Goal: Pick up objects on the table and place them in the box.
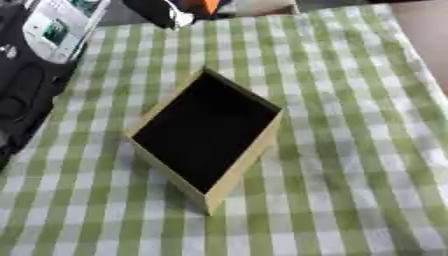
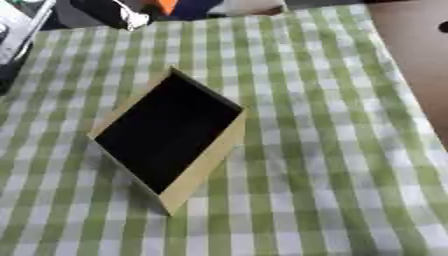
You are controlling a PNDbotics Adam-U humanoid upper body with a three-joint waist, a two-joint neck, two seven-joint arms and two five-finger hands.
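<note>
A shallow box (image 1: 248,161) with tan walls and a black inside lies turned at an angle in the middle of the green-and-white checked cloth (image 1: 350,150). Its inside shows only black. My left arm (image 1: 31,75), black with a silver-white part near the top, comes in along the left edge, beside the box and apart from it. I cannot make out its hand. My right hand shows in neither view. I see no loose object on the cloth.
At the far edge lie a black shape with a white bit (image 1: 168,14) and something orange (image 1: 204,5). A bare brown surface (image 2: 416,60) lies beyond the cloth's right edge. Open cloth runs right of and in front of the box.
</note>
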